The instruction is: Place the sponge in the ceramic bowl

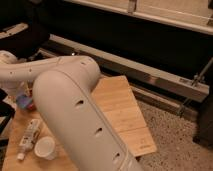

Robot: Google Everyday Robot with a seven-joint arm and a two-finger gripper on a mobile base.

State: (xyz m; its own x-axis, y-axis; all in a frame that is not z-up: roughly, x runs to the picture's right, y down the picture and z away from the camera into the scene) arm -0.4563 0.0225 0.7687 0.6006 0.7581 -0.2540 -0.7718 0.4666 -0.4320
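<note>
The blue sponge (22, 103) shows at the far left, just under the end of my white arm. My gripper (18, 96) is right above it, mostly hidden by the arm's wrist. A small orange-red sliver of the ceramic bowl (31, 106) peeks out beside the sponge, and the rest of the bowl is behind my arm. Whether the sponge rests in the bowl or hangs over it cannot be made out.
The wooden table (120, 107) carries a white cup (45, 148) and a white tube (30, 136) at the front left. My thick upper arm (80, 125) covers the table's middle. Speckled floor lies to the right, and a metal rail (150, 75) runs behind.
</note>
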